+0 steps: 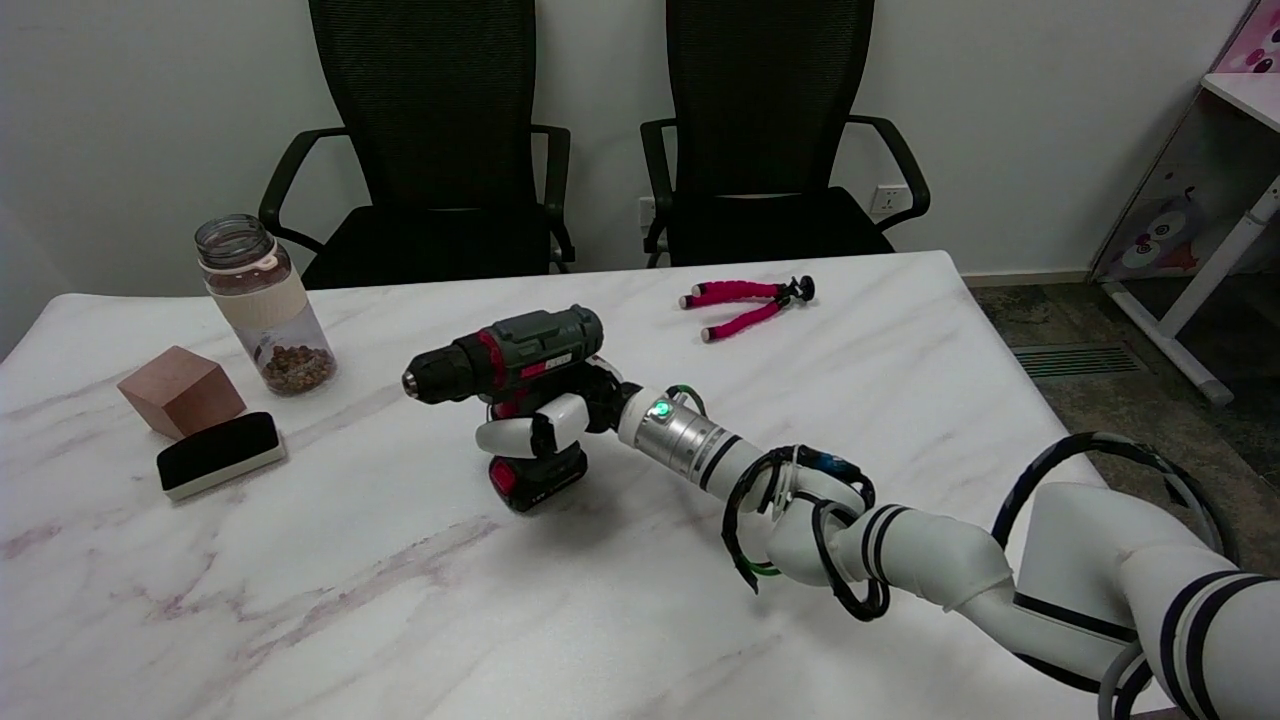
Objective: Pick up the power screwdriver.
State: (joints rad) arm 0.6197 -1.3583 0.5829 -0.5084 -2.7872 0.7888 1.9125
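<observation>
The right hand (553, 420) grips the handle of the power screwdriver (515, 385) mid-table, chuck pointing left. Bare marble table (400, 620) lies open on the near side and to the right. Far right lies a pink flexible tripod (745, 300). At left stand a wooden cube (181, 390), a board eraser (220, 455) and a lidless jar (265, 305) holding brown pellets. 2 black chairs (770, 130) stand beyond the far edge.
</observation>
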